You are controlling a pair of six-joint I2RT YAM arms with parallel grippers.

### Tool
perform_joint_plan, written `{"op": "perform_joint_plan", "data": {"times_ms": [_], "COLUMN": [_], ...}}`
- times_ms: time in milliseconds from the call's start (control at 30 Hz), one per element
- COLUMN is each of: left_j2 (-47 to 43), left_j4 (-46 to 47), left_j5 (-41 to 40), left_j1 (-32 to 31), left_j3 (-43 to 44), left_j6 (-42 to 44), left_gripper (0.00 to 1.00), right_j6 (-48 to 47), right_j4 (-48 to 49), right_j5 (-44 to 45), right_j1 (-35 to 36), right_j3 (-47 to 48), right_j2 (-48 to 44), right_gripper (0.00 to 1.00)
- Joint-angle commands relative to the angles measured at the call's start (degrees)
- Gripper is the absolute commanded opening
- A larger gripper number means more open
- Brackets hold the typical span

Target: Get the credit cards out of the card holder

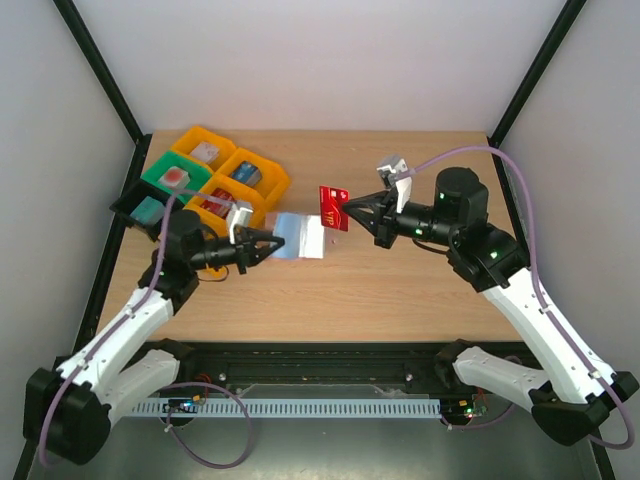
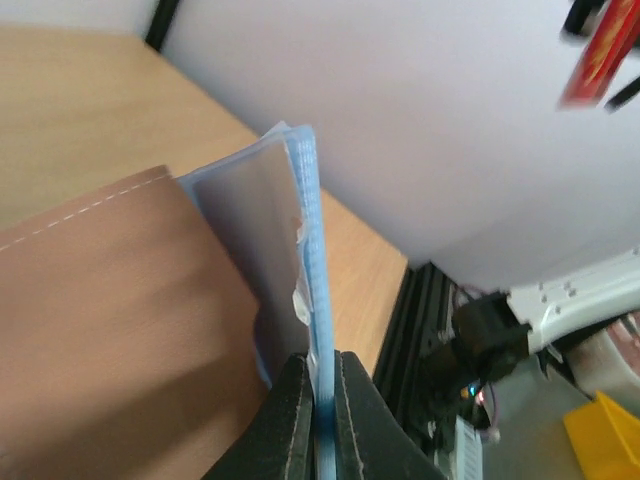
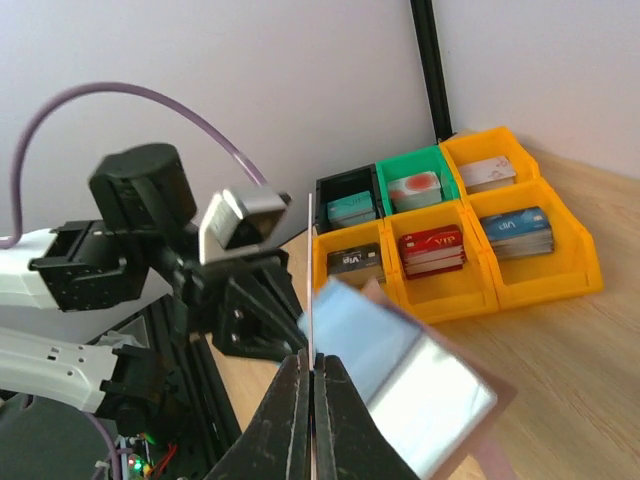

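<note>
Robot test cell, lab-type setting: a pale wooden table boxed in by plain white panels on black frame posts. Two white-and-black arms are bolted at the table's near edge, with purple cables looped along them and a slotted cable duct below that edge. Yellow, green and black sorting bins are grouped at the far left corner.

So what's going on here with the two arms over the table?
The left gripper is shut on the card holder and holds it up above the table. The right gripper is shut on a red card, which sits close beside the holder and clear of it. The coloured trays at the back left hold stacks of cards.
</note>
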Motion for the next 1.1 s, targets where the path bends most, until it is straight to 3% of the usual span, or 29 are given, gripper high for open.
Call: {"op": "perform_joint_plan", "data": {"times_ms": [0,167,233,300,433,533,667,833,933,1067], "left_j2": [3.7,7.4,9.1,10.4,10.3,7.5,1.3,-12.7,-21.4,-25.6], "left_j4": [1.0,0.1,-0.9,-1.2,-0.8,-1.8,-8.0,-9.5,-3.9,11.0], "left_j5": [1.6,3.8,0.0,-8.9,-26.5,-30.8,-30.8,-24.8,-23.8,-31.7], "left_j1": [-5.2,-10.9,-11.3,-11.9,-11.9,-10.1,-6.6,-6.6,-8.3,-12.9], "left_j3": [-3.2,-7.6,-9.1,-10.1,-11.0,-11.1,-6.2,-1.4,-3.7,-12.5], "left_j6": [9.3,21.0,23.7,22.8,17.0,15.2,19.6,42.3,67.0,108.5], "left_gripper": [0.02,0.02,0.02,0.05,0.44,0.69,0.73,0.80,0.80,0.80], "right_j6": [-0.2,1.0,1.5,1.9,2.6,3.5,3.9,6.2,7.6,8.1], "right_j4": [-2.1,-1.5,-1.1,-1.2,-1.7,-1.3,-3.4,-3.4,-1.7,-2.4], "right_j5": [2.0,1.1,0.9,0.4,0.2,0.1,-0.3,-5.5,-10.8,-15.2], "right_j1": [-0.2,-0.2,-0.2,-0.2,-0.2,-0.2,-0.2,-0.2,0.0,0.8], "right_j3": [-1.0,-1.2,-1.5,-1.9,-2.6,-2.7,-0.2,1.8,2.1,3.2], "right_j2": [-1.4,-1.9,-2.2,-2.2,-1.6,-0.8,2.1,6.2,7.9,9.2], "right_gripper": [0.02,0.02,0.02,0.02,0.02,0.02,0.02,0.02,0.02,0.02]}}
